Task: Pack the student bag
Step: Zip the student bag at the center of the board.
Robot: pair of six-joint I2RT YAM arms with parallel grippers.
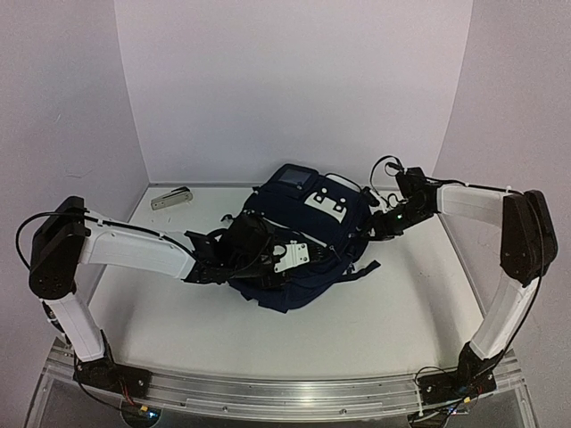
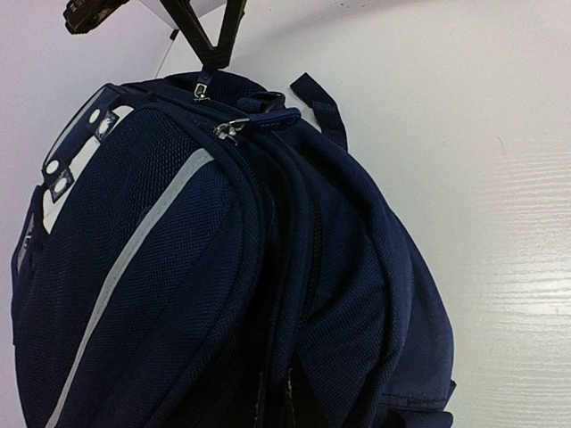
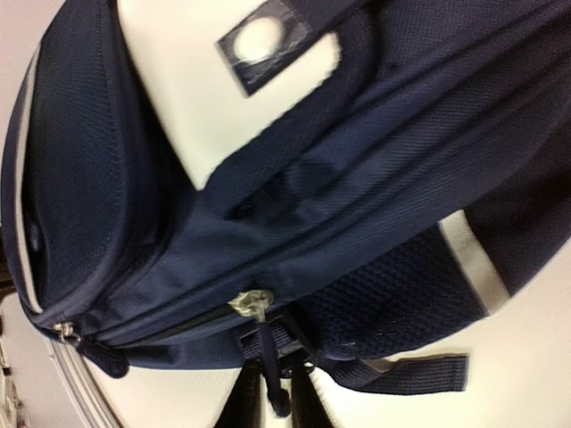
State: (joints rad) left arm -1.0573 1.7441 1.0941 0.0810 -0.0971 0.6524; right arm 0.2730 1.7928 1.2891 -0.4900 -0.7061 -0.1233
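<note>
The student bag [image 1: 308,236], dark navy with a white patch [image 1: 326,203], lies in the middle of the table. It fills the left wrist view [image 2: 178,294] and the right wrist view [image 3: 357,178]. My left gripper [image 1: 234,259] is pressed into the bag's near-left side. Its jaws [image 2: 273,406] are almost buried in a fold of the fabric and look shut on it. My right gripper [image 1: 382,225] is at the bag's right side. It [image 3: 275,392] is shut on the navy zip pull cord [image 3: 270,357] below a metal slider [image 3: 252,303]. It also shows in the left wrist view [image 2: 210,58].
A small silver object [image 1: 171,198] lies at the back left of the table near the wall. White walls close in the back and both sides. A metal rail [image 1: 285,392] runs along the front edge.
</note>
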